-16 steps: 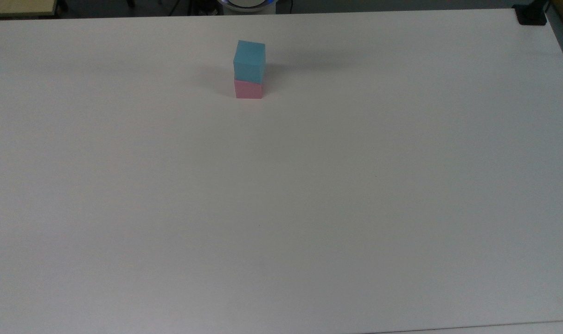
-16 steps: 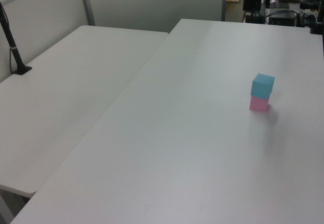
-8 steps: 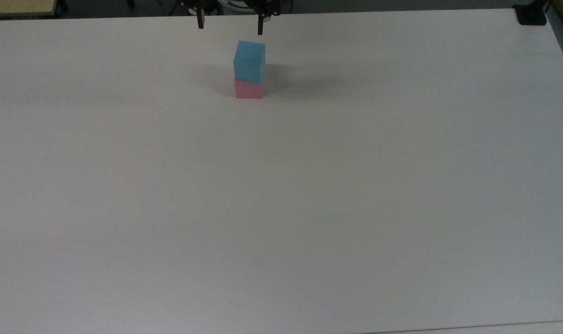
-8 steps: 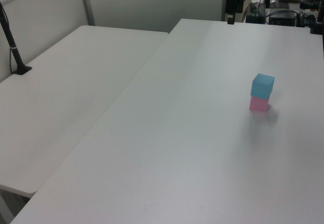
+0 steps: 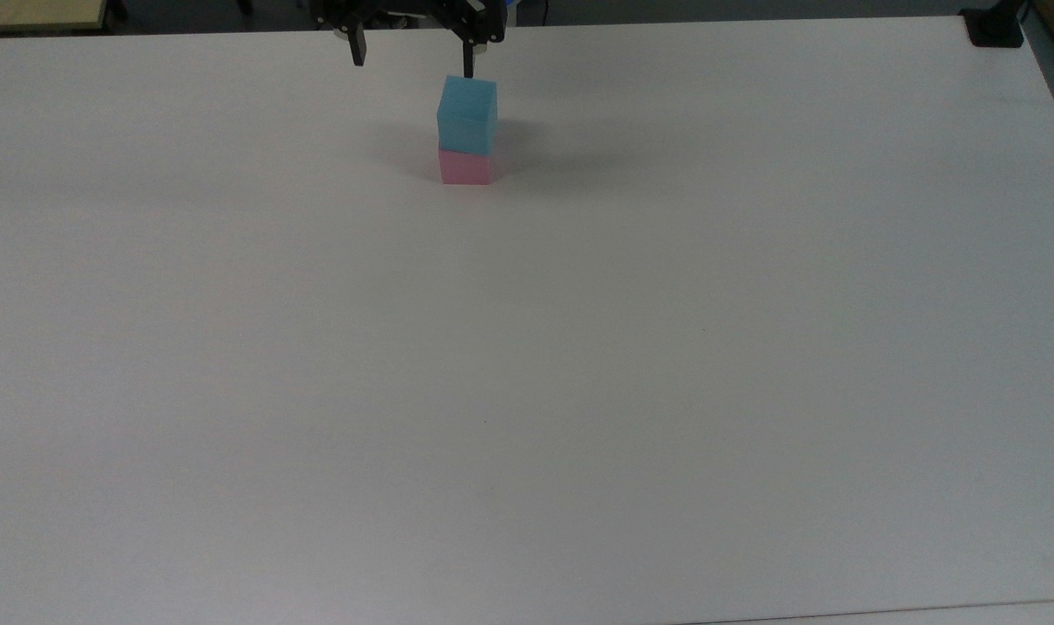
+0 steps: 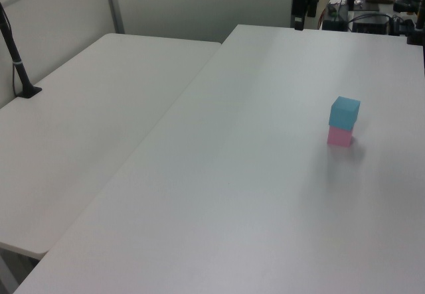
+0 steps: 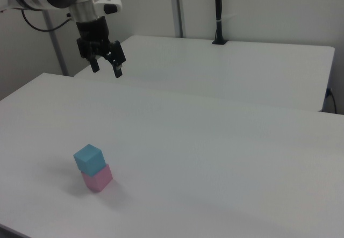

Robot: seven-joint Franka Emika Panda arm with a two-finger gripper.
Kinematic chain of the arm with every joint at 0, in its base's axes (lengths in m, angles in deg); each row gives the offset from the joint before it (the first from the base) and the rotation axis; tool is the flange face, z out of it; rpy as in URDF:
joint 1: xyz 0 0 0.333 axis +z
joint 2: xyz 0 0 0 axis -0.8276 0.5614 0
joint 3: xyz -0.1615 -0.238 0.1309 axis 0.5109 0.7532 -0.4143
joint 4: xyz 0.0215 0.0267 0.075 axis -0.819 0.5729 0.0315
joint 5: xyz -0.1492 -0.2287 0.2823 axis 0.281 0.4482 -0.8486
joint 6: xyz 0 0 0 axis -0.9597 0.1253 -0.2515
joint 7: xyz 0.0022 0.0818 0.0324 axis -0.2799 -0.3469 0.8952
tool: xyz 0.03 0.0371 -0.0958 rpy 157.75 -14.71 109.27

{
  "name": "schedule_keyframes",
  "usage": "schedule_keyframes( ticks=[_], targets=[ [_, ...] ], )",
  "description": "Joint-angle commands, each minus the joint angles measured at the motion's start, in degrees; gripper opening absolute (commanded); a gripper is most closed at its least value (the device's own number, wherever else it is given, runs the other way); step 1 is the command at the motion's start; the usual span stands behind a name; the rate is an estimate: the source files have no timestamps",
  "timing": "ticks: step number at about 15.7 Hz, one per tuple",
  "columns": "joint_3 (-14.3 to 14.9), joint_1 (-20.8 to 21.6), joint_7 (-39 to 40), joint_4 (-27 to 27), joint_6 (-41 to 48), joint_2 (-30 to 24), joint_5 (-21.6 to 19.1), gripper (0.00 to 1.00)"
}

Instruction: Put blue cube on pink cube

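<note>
- Since half a second ago, the gripper (image 5: 412, 59) has shifted a little toward the top view's left and hangs slightly lower at the far table edge; both cubes stay put.
- Its two dark fingers (image 7: 118, 70) are spread wide apart and hold nothing, hanging well above the tabletop in the right view.
- Resting on the pink cube (image 5: 465, 167), the blue cube (image 5: 467, 115) sits turned slightly askew, its faces not quite lining up with those below.
- That stack stands on the white table (image 5: 579, 365), near its far edge in the top view.
- Beyond a seam in the left view lies a second white table (image 6: 86, 135), with a black post (image 6: 14, 55) clamped on it.
</note>
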Motion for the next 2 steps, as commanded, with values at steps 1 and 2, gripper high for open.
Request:
schedule_keyframes(
  ticks=[1, 2],
  targets=[
    [-0.7, -0.6, 1.3, -0.8, 0.5, 0.1, -1.0, 1.0],
    [-0.7, -0.5, 1.3, -0.8, 0.5, 0.1, -1.0, 1.0]
  ],
)
